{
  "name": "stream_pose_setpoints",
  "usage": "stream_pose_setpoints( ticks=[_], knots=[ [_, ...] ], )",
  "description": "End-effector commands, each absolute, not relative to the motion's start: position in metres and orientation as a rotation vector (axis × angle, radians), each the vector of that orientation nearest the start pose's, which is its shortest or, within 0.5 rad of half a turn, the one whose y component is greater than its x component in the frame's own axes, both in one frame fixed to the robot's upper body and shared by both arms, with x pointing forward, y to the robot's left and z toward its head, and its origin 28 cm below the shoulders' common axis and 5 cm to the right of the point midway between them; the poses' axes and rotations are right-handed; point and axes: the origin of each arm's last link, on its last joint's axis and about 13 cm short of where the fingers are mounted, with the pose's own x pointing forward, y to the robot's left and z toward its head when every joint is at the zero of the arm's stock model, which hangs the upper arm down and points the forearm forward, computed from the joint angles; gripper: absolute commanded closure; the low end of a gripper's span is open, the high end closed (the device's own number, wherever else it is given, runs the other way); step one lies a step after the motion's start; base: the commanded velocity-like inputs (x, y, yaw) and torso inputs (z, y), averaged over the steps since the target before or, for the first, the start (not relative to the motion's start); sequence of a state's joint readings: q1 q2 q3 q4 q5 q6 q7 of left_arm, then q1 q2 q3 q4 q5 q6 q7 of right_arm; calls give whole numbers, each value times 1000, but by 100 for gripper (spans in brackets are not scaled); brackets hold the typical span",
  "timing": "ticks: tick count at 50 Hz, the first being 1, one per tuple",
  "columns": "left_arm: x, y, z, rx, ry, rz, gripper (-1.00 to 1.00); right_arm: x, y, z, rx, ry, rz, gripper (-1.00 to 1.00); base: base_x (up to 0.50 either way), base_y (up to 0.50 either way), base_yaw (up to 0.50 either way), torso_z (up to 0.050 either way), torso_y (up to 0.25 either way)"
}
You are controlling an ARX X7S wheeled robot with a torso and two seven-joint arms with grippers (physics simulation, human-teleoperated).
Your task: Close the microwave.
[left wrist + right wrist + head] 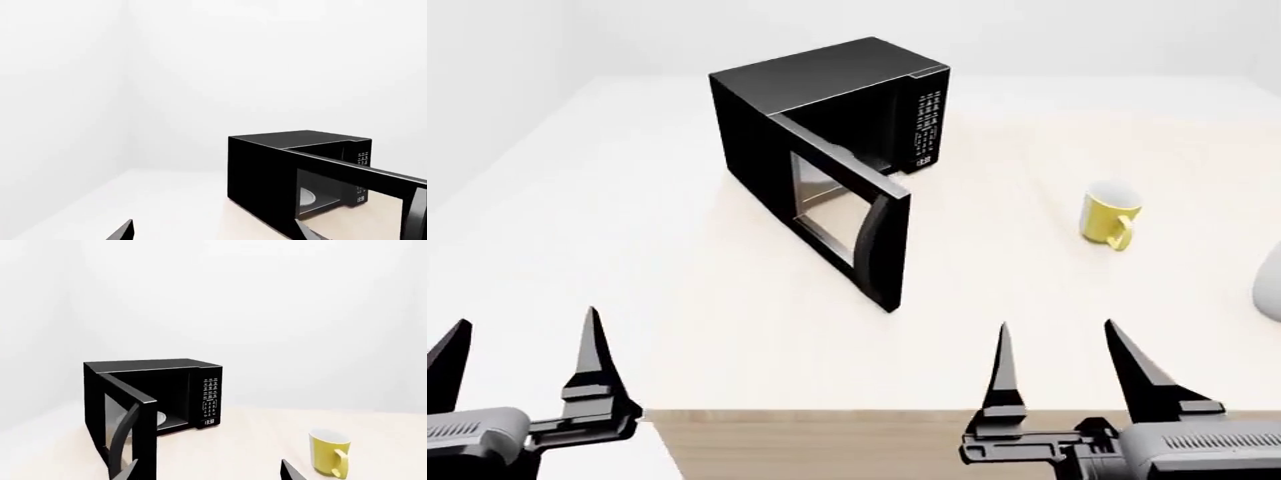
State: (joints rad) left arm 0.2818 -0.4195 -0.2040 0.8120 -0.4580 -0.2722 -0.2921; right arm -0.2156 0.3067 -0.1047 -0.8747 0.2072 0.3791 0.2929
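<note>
While both our arms reach forward low over the near edge of the pale wooden table (694, 300), the left gripper (521, 350) has its two black pointed fingers spread wide, empty and well short of the glossy black boxy microwave (814, 100). Our right gripper (1065, 355) is likewise spread and holds nothing. The microwave stands toward the far middle of the table, its windowed door (854, 215) swung open toward us, the curved black handle (888, 240) at its free edge. From the right wrist view we see the white round plate (150, 418) inside and the white-marked keypad (211, 395). To the microwave's right, well apart, stands a yellow ceramic mug (1109, 215).
</note>
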Motion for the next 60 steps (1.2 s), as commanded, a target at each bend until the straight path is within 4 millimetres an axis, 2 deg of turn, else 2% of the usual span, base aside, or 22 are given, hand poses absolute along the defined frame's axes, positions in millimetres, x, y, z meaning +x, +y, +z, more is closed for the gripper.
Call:
stream_pose_setpoints(
  ticks=[1,13,20,36,48,52,60],
  knots=[
    [140,272,137,-5,-272,130,-100,137,-107,133,-27,-261,24,-100,500,0,0,0,0],
    [141,272,137,-4,-273,130,-100,137,-110,140,-17,-279,0,-100,500,0,0,0,0],
    [141,273,136,-3,-271,136,-100,140,-112,154,-46,-287,-50,-100,441,0,0,0,0],
    [141,273,135,-6,-269,138,-100,142,-118,184,-37,-357,-66,-100,15,0,0,0,1],
    [141,273,136,-6,-270,136,-100,141,-117,187,-31,-369,-53,-100,0,404,0,0,0],
    [141,272,135,-6,-268,134,-100,143,-117,188,-67,-379,-99,-100,0,0,0,0,0],
    [142,273,134,-6,-267,130,-100,143,-118,189,-29,-375,-58,-100,143,0,0,0,0]
  ],
)
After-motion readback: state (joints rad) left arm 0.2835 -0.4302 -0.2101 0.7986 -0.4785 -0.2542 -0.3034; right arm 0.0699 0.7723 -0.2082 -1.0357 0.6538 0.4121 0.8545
